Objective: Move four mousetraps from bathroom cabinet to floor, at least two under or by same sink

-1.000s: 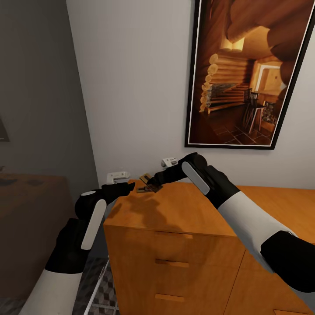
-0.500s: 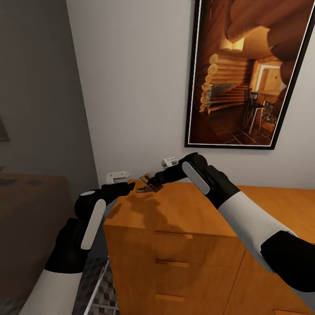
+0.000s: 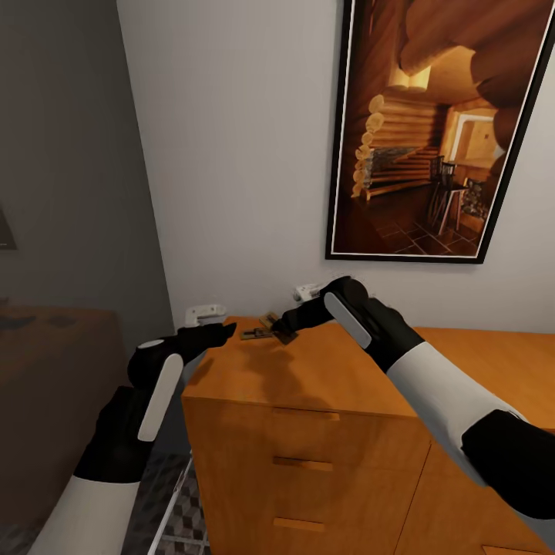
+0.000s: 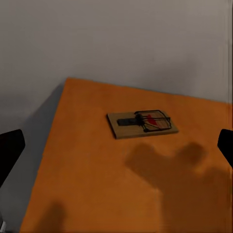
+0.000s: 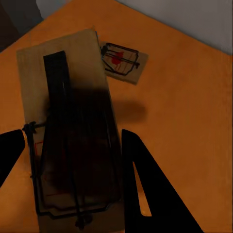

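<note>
The right claw (image 3: pixel 284 324) sits near the middle of the head view, over the back left corner of the orange-brown cabinet (image 3: pixel 324 385), and it is closed on a mousetrap (image 5: pixel 68 141). In the right wrist view that held trap fills the left half of the frame, a tan board with dark wire and a dark bar along it, pinched between the black fingers (image 5: pixel 145 189). A second mousetrap (image 3: pixel 253 334) lies flat on the cabinet top just beside the claw, toward the corner; in the left wrist view it shows in the centre of the frame (image 4: pixel 141 123) with its red spot and wire bail up.

The left claw (image 3: pixel 220 333) hangs at centre left of the head view, just off the cabinet's left edge, spread wide and holding nothing; its black tips sit at the two side edges of the left wrist view.

A framed picture (image 3: pixel 439 131) hangs on the white wall at upper right. A strip of cube-patterned bathroom floor (image 3: pixel 173 509) shows at lower left
</note>
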You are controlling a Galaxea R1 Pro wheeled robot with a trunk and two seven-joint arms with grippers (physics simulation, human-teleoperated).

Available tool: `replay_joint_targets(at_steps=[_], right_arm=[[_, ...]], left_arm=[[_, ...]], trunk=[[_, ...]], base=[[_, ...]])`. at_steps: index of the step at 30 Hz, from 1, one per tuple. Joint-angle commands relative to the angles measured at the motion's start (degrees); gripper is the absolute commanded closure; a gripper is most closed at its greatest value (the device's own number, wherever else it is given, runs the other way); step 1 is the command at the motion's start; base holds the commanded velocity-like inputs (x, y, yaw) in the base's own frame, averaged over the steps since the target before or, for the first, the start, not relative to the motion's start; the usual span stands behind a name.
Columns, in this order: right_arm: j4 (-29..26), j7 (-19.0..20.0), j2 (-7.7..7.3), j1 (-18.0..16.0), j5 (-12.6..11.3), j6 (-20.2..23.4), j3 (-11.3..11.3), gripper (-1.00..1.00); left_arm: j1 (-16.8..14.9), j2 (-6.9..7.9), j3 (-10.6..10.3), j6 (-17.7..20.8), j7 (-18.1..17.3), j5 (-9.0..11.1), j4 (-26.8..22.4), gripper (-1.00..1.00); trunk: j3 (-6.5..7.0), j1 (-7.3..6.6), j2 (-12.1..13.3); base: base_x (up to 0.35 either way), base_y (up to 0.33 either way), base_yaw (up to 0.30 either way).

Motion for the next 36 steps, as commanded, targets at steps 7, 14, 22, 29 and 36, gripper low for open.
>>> replay_joint_targets(at_steps=[7, 14, 22, 29, 36], right_arm=[[1.74, -0.54, -0.03, 0.48, 2.77, 0.11, 2.24, 1.0], [0.21, -0.65, -2.3, 0.59, 3.85, 0.11, 2.25, 1.0], [-2.34, -0.8, -4.89, 0.6, 4.26, 0.11, 0.12, 1.0], [-4.58, -1.12, -7.16, 0.6, 4.53, 0.11, -2.14, 1.0], [-15.86, -1.21, -21.85, 0.6, 4.39, 0.11, -17.95, 1.0]], left_arm=[[0.47, -2.27, 1.24, -0.3, 2.81, 1.43, -0.33, -1.0], [0.5, -4.37, 1.29, -0.33, 4.22, 2.02, -0.31, -1.0], [0.51, -4.38, 1.29, -0.25, 4.23, 2.8, -0.21, -1.0], [0.51, -4.38, 1.29, -0.18, 4.23, 2.9, -0.08, -1.0], [0.51, -4.38, 1.21, -0.03, 4.23, 2.91, -0.05, -1.0]], trunk=[[-0.07, 0.0, -0.04], [-0.07, 0.0, -0.04], [-0.07, 0.0, -0.04], [-0.07, 0.0, -0.04], [-0.07, 0.0, -0.04]], base=[[0.0, 0.0, 0.0], [0.0, 0.0, 0.0], [0.0, 0.0, 0.0], [0.0, 0.0, 0.0], [0.0, 0.0, 0.0]])
